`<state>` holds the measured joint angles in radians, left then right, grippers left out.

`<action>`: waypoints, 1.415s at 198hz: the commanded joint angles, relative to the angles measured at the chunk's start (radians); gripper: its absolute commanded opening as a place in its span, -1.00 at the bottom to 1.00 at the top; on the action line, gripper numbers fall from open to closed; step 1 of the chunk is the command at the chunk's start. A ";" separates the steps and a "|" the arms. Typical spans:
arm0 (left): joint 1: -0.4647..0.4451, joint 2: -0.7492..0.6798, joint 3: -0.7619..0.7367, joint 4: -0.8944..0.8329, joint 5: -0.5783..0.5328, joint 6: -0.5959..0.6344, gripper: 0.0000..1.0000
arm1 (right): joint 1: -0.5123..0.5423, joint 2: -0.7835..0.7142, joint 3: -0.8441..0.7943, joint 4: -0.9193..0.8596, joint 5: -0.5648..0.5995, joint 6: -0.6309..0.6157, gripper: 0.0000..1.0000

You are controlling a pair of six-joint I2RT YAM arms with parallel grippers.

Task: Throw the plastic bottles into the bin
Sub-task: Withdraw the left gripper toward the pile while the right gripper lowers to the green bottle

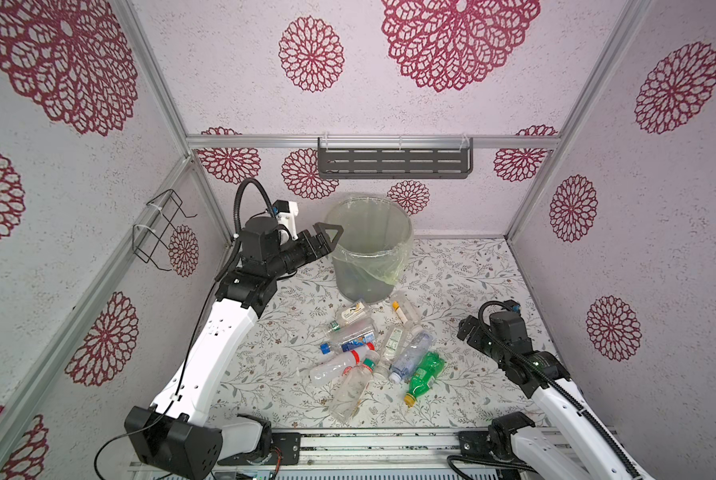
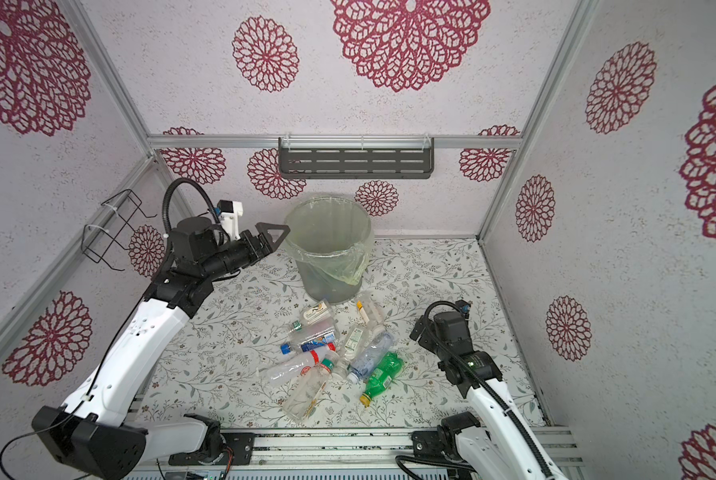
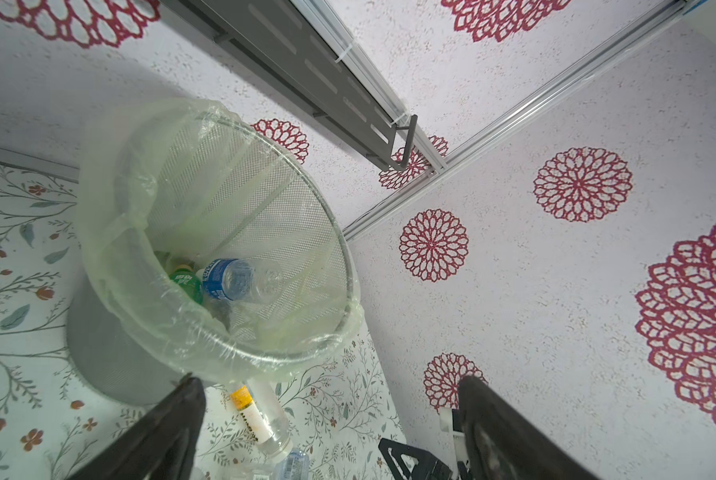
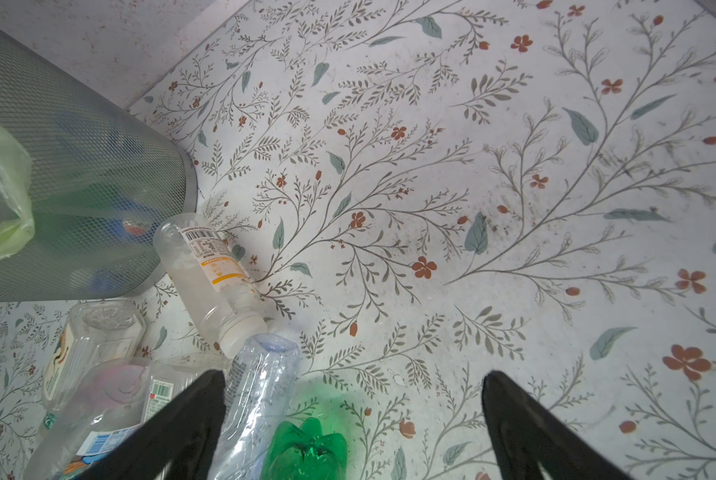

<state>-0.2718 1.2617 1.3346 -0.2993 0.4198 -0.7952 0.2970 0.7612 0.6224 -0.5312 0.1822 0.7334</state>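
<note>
Left gripper (image 1: 327, 241), jaws spread wide and carrying nothing, is hovering just beside the round grey bag-lined mesh bin (image 1: 362, 282), while clear, blue-labelled and green plastic bottles (image 1: 410, 357) are lying heaped below it, likely calling for a single-bottle pinch across the body.

Bin (image 1: 362, 278) at the back of the table (image 1: 472, 282), bottle heap (image 1: 354, 337) just before it, more bottles (image 3: 227, 279) inside it
</note>
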 commanded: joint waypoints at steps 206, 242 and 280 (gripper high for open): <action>0.002 -0.403 -0.499 -0.117 -0.108 0.054 0.95 | 0.019 -0.042 -0.176 0.005 -0.180 0.327 0.98; 0.004 -0.403 -0.521 -0.141 -0.128 0.062 0.94 | 0.069 -0.041 -0.203 0.019 -0.174 0.378 0.98; 0.006 -0.409 -0.541 -0.174 -0.179 0.064 0.95 | 0.112 -0.013 -0.211 0.050 -0.188 0.417 0.98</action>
<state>-0.2718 0.8677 0.8104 -0.4469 0.2886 -0.7486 0.3840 0.7353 0.4126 -0.5194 0.0032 1.0874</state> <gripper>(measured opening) 0.973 0.989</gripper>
